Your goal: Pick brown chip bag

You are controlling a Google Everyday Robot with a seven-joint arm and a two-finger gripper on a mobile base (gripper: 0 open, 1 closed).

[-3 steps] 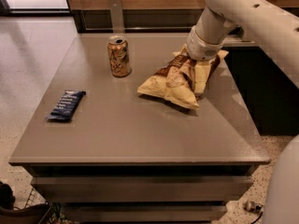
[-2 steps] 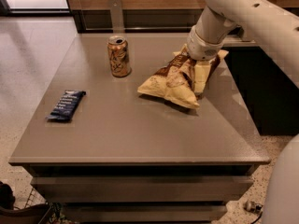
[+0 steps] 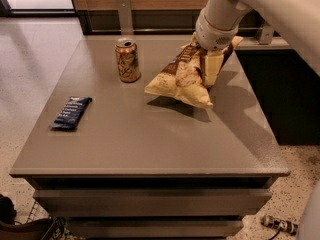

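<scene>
The robot's white claw (image 3: 209, 64) is over the far right side of the flat grey bench (image 3: 150, 139). It is pinching the top of the big puffy brown and yellow chip bag (image 3: 177, 79). The bag hangs tilted, and the dark shadow under it makes me think it is just off the bench. So the grab looks done, and lifting it higher is left. The shiny gold drink can (image 3: 127, 60) and the small flat dark blue wrapper (image 3: 71, 112) sit apart from it
</scene>
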